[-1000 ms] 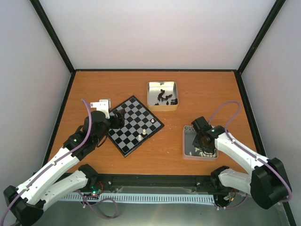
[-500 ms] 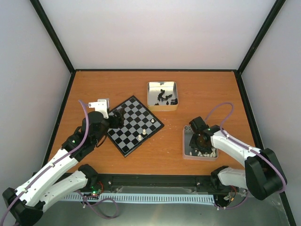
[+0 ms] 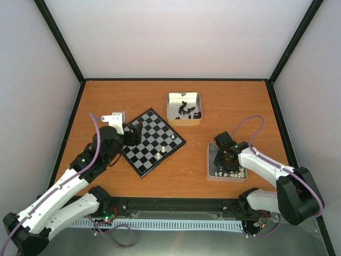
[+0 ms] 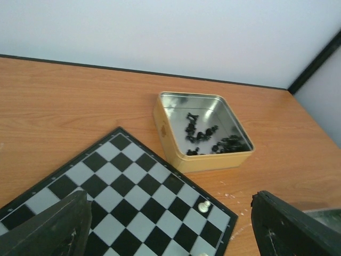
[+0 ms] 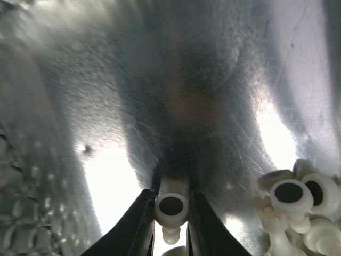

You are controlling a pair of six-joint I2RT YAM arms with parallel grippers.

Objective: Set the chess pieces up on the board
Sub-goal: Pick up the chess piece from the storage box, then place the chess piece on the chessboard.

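While my right end effector reaches down into the near tin, its two dark fingers are closed on one cream-white chess piece. The piece's round base, with a dark disc at its centre, faces my wrist camera. I judge from this that its long axis runs along my fingers, not across them. Just to the right of this end effector, more cream pieces lie heaped on the tin's scratched, shiny metal floor. They are smooth plastic and show the same dark-centred bases.

The board lies on the table to the left of my right end effector and a little farther out. It is flat, chequered black and pale grey, and turned corner-on to me. Three white pieces stand near its right edge.

My left end effector hovers over the board's left corner, nearer to it than my right, with its fingers spread wide and holding nothing. Beyond it and to its right sits a second tin with small black pieces inside.
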